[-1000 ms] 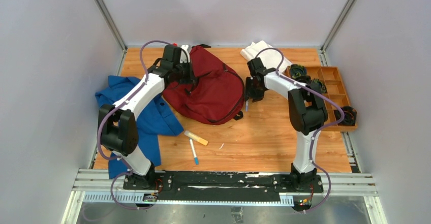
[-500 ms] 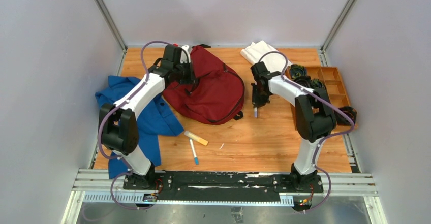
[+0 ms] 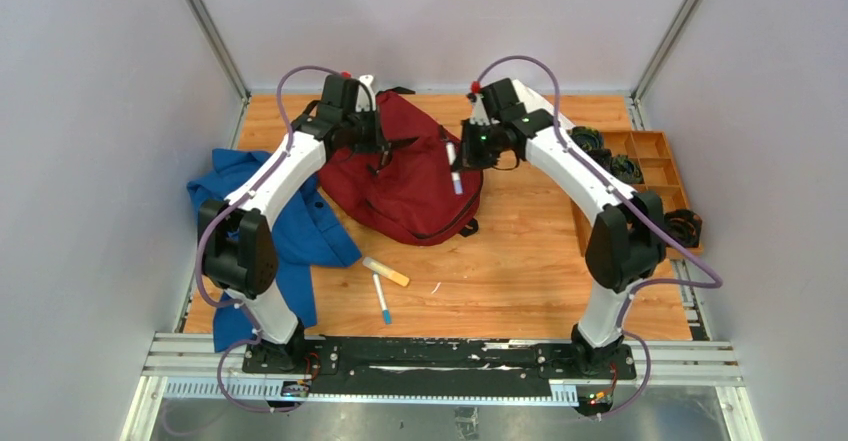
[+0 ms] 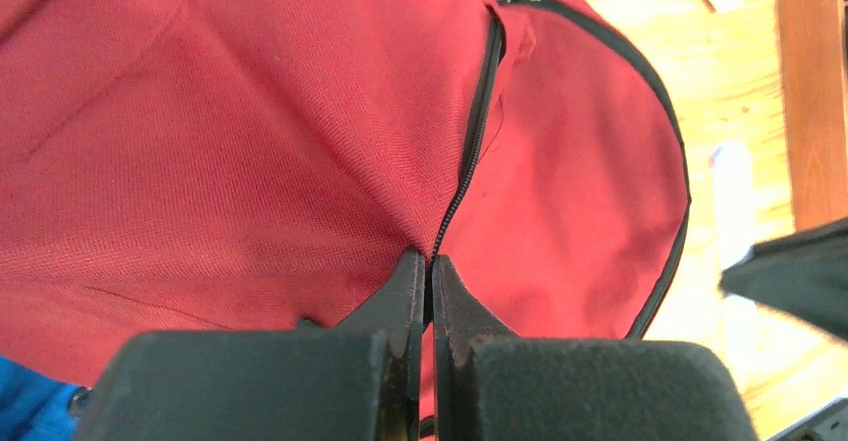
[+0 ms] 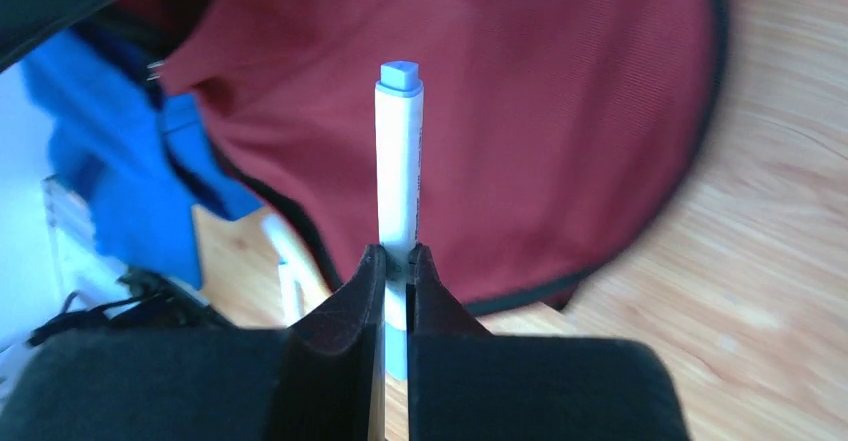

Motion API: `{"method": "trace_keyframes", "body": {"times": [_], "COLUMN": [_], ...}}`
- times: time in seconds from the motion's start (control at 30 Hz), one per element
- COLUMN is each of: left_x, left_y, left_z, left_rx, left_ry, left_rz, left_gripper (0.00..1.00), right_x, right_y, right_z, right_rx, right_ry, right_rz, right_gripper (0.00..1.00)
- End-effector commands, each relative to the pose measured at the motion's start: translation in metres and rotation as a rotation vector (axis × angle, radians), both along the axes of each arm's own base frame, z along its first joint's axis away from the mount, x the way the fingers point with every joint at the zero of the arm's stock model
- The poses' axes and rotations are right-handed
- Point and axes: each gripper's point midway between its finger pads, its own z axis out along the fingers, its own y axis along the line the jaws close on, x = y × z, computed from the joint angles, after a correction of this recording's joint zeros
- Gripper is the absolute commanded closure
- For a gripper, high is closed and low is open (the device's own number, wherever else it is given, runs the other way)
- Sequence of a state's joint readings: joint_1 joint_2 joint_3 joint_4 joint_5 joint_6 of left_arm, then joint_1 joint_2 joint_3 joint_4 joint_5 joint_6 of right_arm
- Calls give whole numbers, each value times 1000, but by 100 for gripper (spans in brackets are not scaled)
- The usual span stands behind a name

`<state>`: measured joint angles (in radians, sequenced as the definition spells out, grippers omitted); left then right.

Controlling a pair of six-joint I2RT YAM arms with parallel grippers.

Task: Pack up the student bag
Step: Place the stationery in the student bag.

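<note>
The student bag (image 3: pixel 410 196), a dark red backpack with black zippers, lies at the back middle of the table. My left gripper (image 3: pixel 377 148) is shut, pinching the bag's fabric (image 4: pixel 250 111) right at the zipper line (image 4: pixel 470 161); its tips (image 4: pixel 430 261) meet on the cloth. My right gripper (image 3: pixel 466 151) hangs above the bag's right side, shut on a white marker (image 3: pixel 453 169) with a blue end. In the right wrist view the marker (image 5: pixel 399 161) sticks out past the closed gripper (image 5: pixel 398 256), over the red fabric (image 5: pixel 560 111).
A blue garment (image 3: pixel 275 226) lies to the left of the bag. A second white marker (image 3: pixel 382 299) and a yellow highlighter (image 3: pixel 386 272) rest on the wood in front of the bag. An orange compartment tray (image 3: pixel 655 166) stands at the right edge.
My right gripper closed on the marker beside the bag's right edge, lifted it and swung left over the bag. The left gripper kept its pinch on the bag.
</note>
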<state>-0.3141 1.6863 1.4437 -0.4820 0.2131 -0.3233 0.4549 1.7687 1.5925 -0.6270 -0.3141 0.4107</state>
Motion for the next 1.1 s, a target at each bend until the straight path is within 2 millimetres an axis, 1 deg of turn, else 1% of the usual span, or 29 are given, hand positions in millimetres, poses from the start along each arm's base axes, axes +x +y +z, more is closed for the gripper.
{"method": "trace_keyframes", "body": {"times": [0.0, 0.03, 0.07, 0.1, 0.17, 0.23, 0.27, 0.3, 0.4, 0.43, 0.47, 0.57, 0.67, 0.73, 0.77, 0.83, 0.87, 0.93, 1.07], "left_x": [16, 15, 15, 13, 12, 8, 7, 5, 1, -1, -2, -6, -8, -9, -8, -7, -7, -6, -7], "left_y": [-1, -2, -3, -5, -9, -11, -12, -13, -13, -11, -10, -7, -10, -12, -11, -9, -9, 0, -3], "left_z": [32, 33, 32, 32, 27, 21, 18, 16, 11, 10, 9, 8, 9, 9, 9, 8, 8, 5, 10], "left_rx": [5, 0, -5, -15, -35, -46, -50, -54, -56, -49, -46, -33, -45, -56, -53, -44, -39, 4, -7], "left_ry": [-77, -79, -76, -73, -63, -47, -39, -34, -22, -19, -17, -17, -19, -18, -18, -22, -22, -25, -38], "left_rz": [-18, -24, -28, -35, -45, -52, -57, -61, -68, -63, -61, -62, -79, -90, -84, -76, -76, -54, -89], "left_gripper": [100, 100, 100, 100, 100, 100, 100, 100, 100, 100, 100, 100, 100, 100, 100, 100, 100, 100, 100], "right_x": [-19, -19, -18, -17, -13, -5, 2, 10, 37, 45, 56, 79, 100, 114, 121, 136, 140, 148, 154], "right_y": [74, 85, 96, 105, 121, 133, 138, 143, 155, 158, 163, 168, 172, 179, 183, 183, 180, 174, 174], "right_z": [7, 7, 12, 10, 9, 8, 7, 1, -3, -3, 2, 0, -6, -9, -8, 2, -1, -6, -1], "right_rx": [181, 200, 221, 234, 262, 294, 306, 312, 339, 360, 389, 422, 484, 581, 644, 753, 774, 783, 750], "right_ry": [87, 94, 94, 107, 126, 140, 140, 146, 149, 160, 154, 161, 173, 163, 134, 53, 38, 15, -20], "right_rz": [170, 190, 212, 225, 239, 235, 226, 208, 148, 125, 114, 56, -51, -131, -161, -241, -286, -336, -293], "right_gripper": [100, 100, 100, 100, 100, 100, 100, 100, 100, 100, 100, 100, 100, 100, 100, 100, 100, 100, 100]}}
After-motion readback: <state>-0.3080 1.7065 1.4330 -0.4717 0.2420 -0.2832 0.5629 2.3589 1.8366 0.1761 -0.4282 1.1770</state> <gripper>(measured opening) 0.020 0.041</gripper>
